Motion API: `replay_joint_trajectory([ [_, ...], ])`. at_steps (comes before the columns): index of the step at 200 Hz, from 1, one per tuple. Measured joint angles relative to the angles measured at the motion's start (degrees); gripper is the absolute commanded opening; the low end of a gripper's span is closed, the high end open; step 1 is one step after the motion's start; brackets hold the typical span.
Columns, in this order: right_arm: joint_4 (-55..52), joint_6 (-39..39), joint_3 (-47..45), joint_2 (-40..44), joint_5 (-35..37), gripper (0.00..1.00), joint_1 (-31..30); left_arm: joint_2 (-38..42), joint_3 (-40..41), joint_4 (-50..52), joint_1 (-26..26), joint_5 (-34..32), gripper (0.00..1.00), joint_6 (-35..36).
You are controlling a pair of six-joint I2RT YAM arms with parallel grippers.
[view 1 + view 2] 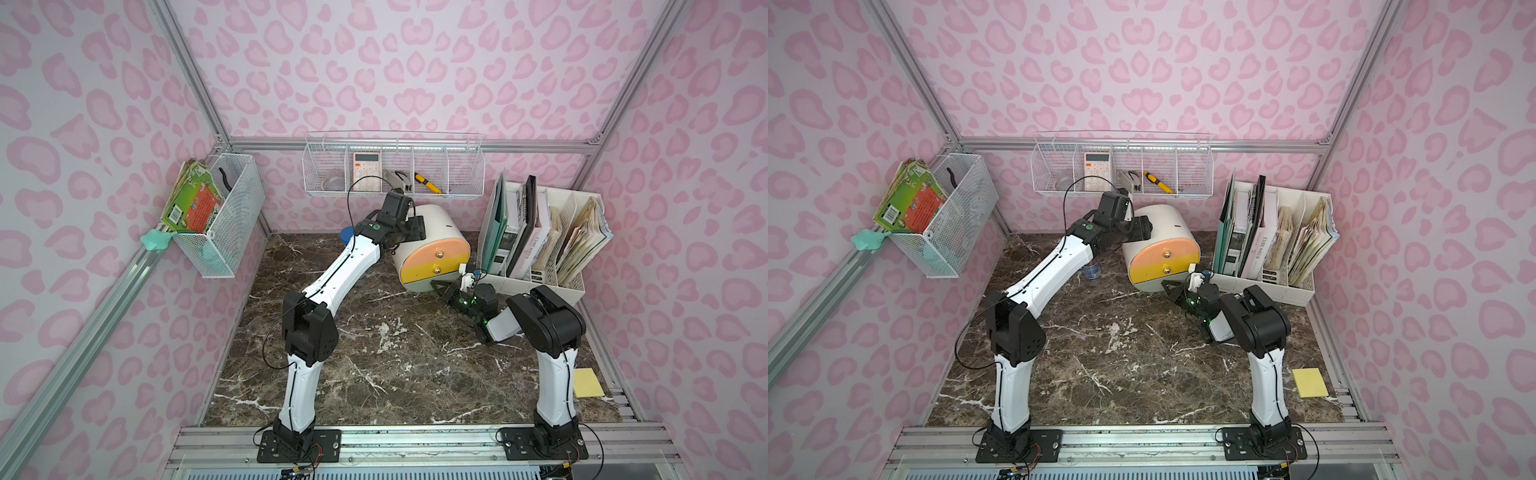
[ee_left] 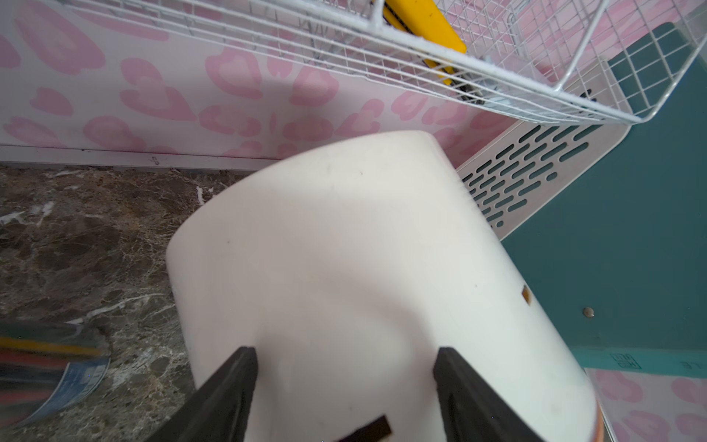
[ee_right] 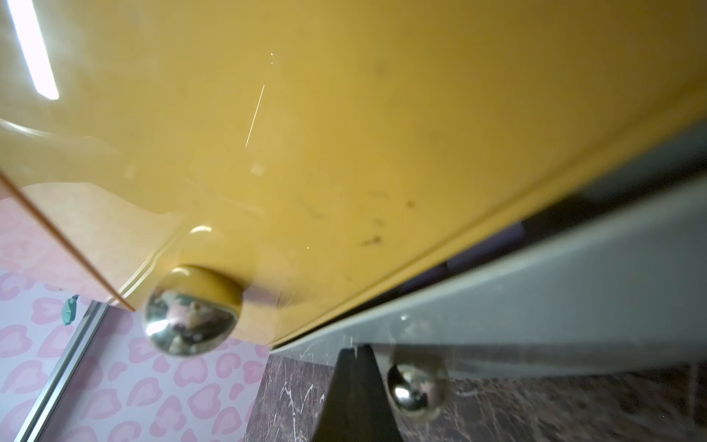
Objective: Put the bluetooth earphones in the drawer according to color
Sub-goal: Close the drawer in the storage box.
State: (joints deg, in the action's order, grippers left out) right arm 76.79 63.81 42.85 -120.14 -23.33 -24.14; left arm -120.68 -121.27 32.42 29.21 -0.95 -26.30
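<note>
The left gripper is spread over the drawer cabinet — the right gripper, pressed together, is just beside the grey drawer knob.

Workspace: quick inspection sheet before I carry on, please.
Surface: brown marble table, no spills seen.
Job's things: cabinet sits tilted; earphones not seen.
Clutter: yellow notepad, small bottle, file rack.
Grippers: left gripper open over cabinet's white shell; right gripper shut beside lowest knob.
Cables: black cable arcs above left arm.
Surroundings: wire basket on pink back wall.
</note>
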Motion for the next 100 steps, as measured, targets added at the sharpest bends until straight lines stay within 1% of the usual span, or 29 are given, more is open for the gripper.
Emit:
replay_joint_trajectory([
  [39, -1.1, 0.0, 0.5, -0.1, 0.6, 0.02, -0.7, 1.5, 0.9, 1.9, 0.7, 0.8, 0.77, -0.6],
  [53, -2.3, -0.3, -0.4, 1.4, 1.8, 0.03, -0.8, 2.4, 1.3, 3.3, 0.9, 1.6, 0.77, -0.8],
  [77, -7.3, -2.5, -3.1, 8.2, 2.7, 0.08, -0.6, 5.6, 3.2, 6.8, 1.1, 2.0, 0.79, -0.7],
  [100, -16.2, -6.9, -4.6, 16.8, 1.9, 0.18, -0.6, 10.2, 7.2, 9.7, 1.1, 1.9, 0.84, -0.7],
])
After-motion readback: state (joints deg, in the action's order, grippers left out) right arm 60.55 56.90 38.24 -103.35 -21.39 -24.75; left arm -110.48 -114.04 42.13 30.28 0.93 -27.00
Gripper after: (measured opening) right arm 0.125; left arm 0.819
